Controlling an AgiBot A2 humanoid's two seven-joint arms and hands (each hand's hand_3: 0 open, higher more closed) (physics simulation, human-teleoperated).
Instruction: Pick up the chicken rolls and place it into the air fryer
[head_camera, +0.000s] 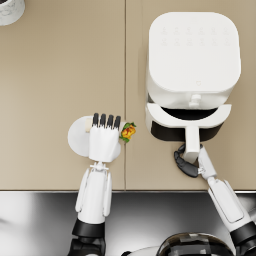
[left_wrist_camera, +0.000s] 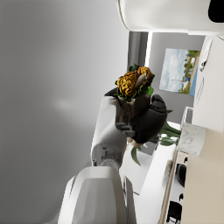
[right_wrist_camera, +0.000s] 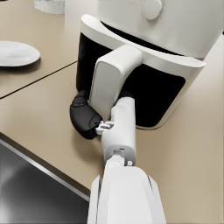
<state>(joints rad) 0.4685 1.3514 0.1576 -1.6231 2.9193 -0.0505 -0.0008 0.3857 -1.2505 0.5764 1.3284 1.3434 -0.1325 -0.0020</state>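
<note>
Left robot hand (head_camera: 104, 137): held the chicken roll (head_camera: 128, 131) above the plate (head_camera: 77, 136).
Right robot hand (head_camera: 187, 161): gripped the drawer handle (head_camera: 192, 141).
Air fryer (head_camera: 192, 60): stood on the tabletop (head_camera: 60, 75), drawer (head_camera: 187, 121) pulled partly out.
Marble cup (head_camera: 10, 10): far corner.

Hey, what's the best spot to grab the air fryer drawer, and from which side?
Grip the drawer handle, the white bar that sticks out from the drawer front toward the robot. Come from the robot's side at counter level; the right hand already sits at its end.
</note>
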